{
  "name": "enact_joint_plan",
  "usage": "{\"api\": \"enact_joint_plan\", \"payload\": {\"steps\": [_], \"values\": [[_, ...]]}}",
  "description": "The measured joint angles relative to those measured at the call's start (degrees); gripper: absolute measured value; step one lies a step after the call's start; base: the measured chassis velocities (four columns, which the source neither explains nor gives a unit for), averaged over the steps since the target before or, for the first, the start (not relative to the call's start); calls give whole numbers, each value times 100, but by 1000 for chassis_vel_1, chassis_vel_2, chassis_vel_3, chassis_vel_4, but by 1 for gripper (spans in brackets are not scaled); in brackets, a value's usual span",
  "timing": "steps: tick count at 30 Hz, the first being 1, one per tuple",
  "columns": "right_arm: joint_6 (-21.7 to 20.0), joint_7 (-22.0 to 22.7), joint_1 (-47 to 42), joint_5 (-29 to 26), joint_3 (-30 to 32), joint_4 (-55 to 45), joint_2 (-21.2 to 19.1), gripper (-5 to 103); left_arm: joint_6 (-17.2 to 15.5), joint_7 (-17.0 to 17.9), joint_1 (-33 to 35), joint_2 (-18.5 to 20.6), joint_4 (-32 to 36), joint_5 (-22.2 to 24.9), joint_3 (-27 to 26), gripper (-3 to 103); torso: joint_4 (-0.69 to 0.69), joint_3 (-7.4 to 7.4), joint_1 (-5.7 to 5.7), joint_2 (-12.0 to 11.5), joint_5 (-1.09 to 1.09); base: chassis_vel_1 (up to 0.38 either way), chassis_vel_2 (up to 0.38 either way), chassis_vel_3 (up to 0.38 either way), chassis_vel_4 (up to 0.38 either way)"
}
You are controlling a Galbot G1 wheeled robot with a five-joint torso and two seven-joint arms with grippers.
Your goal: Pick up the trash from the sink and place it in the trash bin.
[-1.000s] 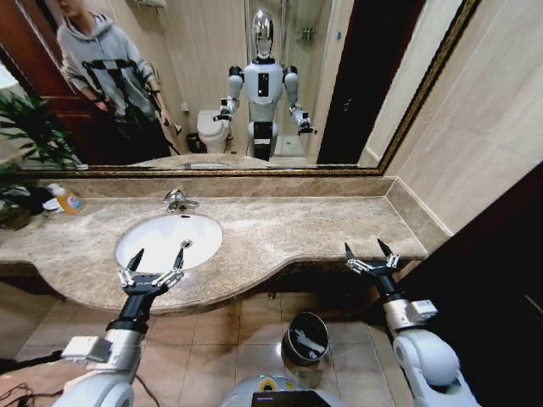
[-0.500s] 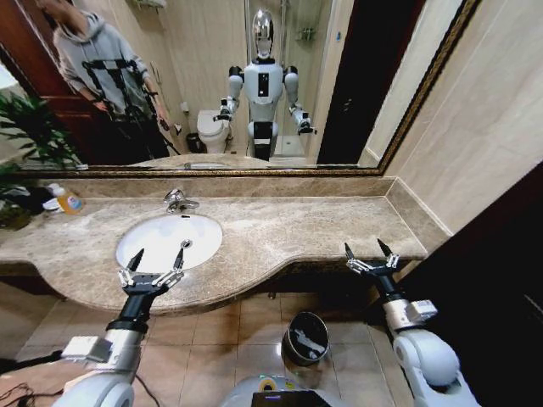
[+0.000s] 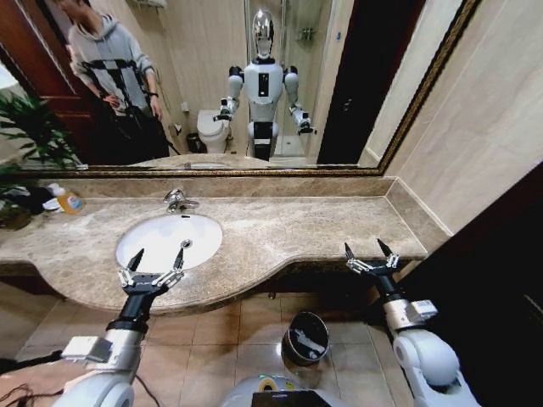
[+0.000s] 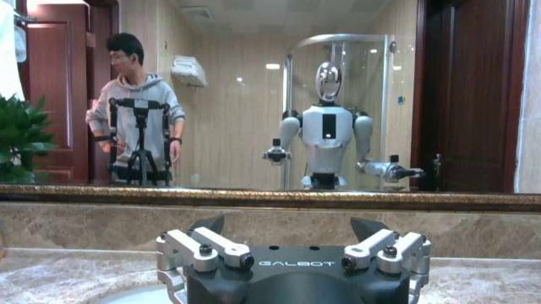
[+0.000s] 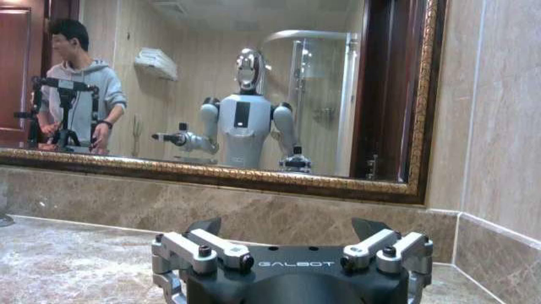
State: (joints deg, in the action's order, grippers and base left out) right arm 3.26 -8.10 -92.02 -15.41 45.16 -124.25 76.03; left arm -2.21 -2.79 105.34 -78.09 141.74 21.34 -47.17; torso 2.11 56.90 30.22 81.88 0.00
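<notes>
A white sink (image 3: 165,239) sits in a beige veined marble counter (image 3: 288,229); the trash bin (image 3: 306,337) is dark.

Only the person (image 3: 110,64) in the mirror (image 3: 339,76) shifted (slightly rightward).

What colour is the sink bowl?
The sink is white, clearest in the head view.

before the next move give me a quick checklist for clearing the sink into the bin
1. Left gripper jaws open, empty: ok.
2. Right gripper jaws open, empty: ok.
3. Left gripper above the sink's front rim, ready to reach in: ok.
4. Trash visible in the sink: not ok, the basin looks bare.
5. Trash bin upright on the floor below the counter, mouth unblocked: ok.
6. Bin contents: cannot tell.
</notes>
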Motion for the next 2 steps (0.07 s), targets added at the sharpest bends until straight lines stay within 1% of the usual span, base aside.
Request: {"api": "enact_joint_plan", "payload": {"steps": [2], "values": [[0, 0, 0, 0, 0, 0, 0, 100, 0, 0, 0, 0, 0, 0, 0, 100, 0, 0, 0, 0, 0, 0, 0, 0, 0]]}}
